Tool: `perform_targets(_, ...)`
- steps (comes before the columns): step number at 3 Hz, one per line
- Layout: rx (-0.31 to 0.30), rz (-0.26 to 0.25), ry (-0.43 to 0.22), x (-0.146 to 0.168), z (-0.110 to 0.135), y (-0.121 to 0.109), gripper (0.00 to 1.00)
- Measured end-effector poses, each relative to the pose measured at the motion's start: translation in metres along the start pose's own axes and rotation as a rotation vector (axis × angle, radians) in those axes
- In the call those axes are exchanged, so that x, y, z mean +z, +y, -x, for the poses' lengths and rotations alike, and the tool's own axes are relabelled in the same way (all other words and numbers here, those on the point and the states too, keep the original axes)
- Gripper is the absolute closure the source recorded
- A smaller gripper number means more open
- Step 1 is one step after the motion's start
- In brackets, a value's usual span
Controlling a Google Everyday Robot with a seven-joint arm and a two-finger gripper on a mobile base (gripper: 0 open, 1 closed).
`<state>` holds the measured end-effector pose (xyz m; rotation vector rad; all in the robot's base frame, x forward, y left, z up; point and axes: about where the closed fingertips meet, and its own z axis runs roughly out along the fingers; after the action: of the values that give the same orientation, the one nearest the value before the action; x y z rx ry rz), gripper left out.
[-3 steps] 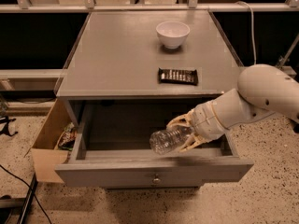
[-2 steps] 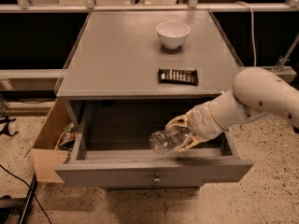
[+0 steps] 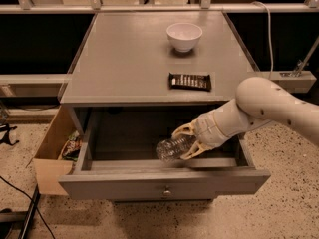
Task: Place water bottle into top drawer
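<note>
One pincer point(image 3: 182, 143) grips water bottle point(image 3: 168, 150) inside top drawer point(image 3: 124, 185); bowl point(image 3: 184, 35), candy bar point(image 3: 190, 81) sit above.

We have one camera, set high in front of the cabinet and fairly near. It faces down and back over the tabletop point(image 3: 129, 59) and the open top drawer point(image 3: 164, 183). The end effector point(image 3: 180, 144), clasping the water bottle point(image 3: 167, 149), reaches in from the right.

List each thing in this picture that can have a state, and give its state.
top drawer, pulled open.
water bottle, on its side in the drawer, gripped.
gripper, inside the drawer, jaws closed on the water bottle.
bowl, upright on the cabinet top.
candy bar, flat on the cabinet top.
cardboard box, top open.
</note>
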<state>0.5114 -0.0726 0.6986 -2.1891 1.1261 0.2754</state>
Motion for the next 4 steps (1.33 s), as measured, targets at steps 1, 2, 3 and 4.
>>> perform_targets(1,-0.021,0.003,0.018,0.014,-0.006,-0.002,1.0)
perform_targets(2,-0.04,0.008,0.064,0.02,-0.006,0.0,1.0)
perform_targets(3,-0.055,0.006,0.139,0.018,-0.001,0.003,1.0)
perform_targets(4,-0.071,0.01,0.222,0.015,0.005,0.005,1.0)
